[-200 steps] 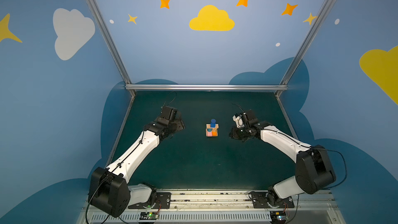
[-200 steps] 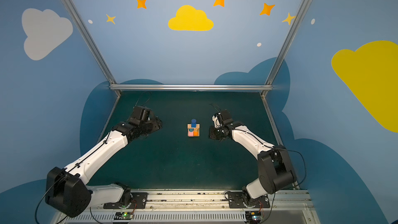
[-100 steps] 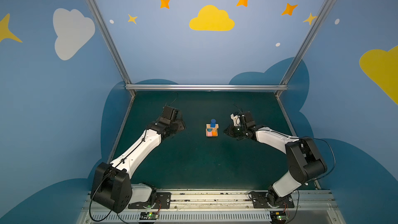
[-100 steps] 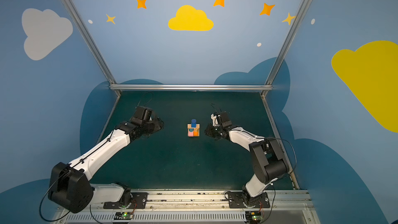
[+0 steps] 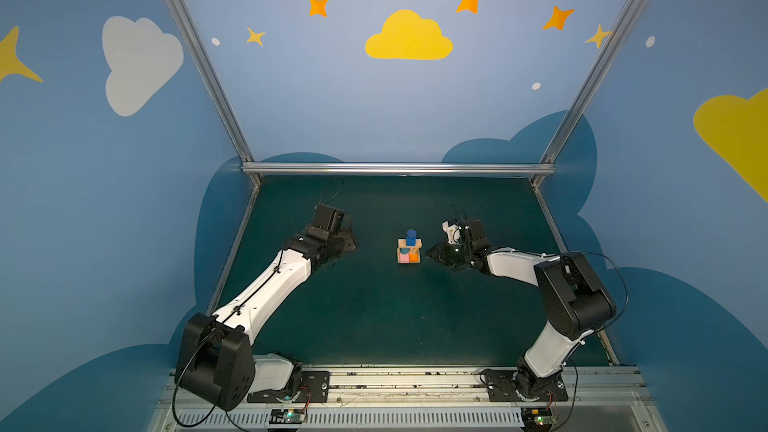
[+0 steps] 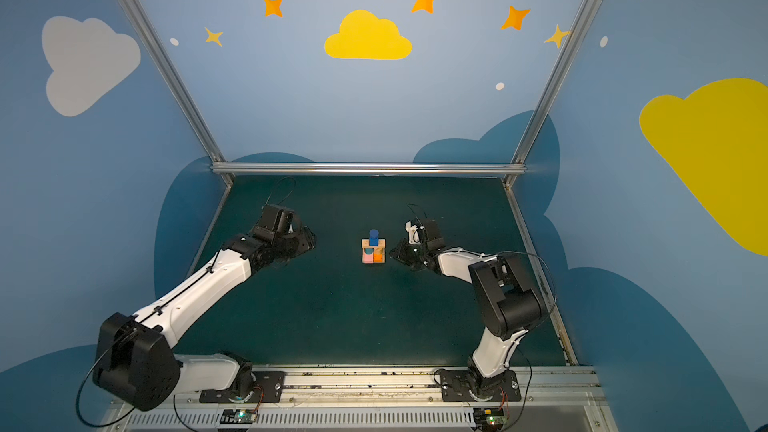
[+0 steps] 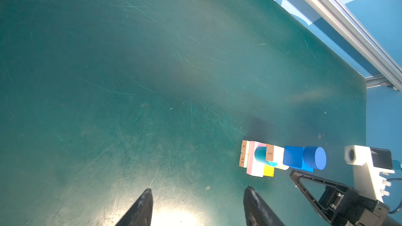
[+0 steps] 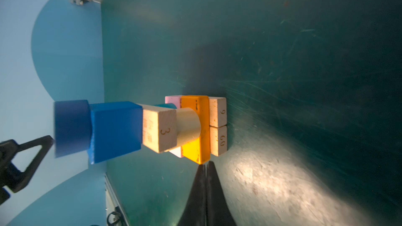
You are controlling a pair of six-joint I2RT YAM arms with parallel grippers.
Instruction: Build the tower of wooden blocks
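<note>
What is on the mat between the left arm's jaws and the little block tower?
Nothing. That stretch of green mat is bare, as both top views show; the tower stands well apart.

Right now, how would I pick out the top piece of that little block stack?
In the middle of the dark green table stands a small wood block tower. Its topmost piece is a dark-blue short cylinder resting on a blue cube: the only round dark-blue block.

The wood block tower (image 5: 409,248) shows tan bars (image 8: 217,114) with brown numerals, a pink bar (image 8: 173,101), orange bar (image 8: 195,131), teal cylinder (image 8: 165,106), tan cylinder (image 8: 188,127), blue cube (image 8: 115,131) and dark-blue cylinder (image 8: 71,127). The counter (image 8: 304,61) is scuffed dark green.
</note>
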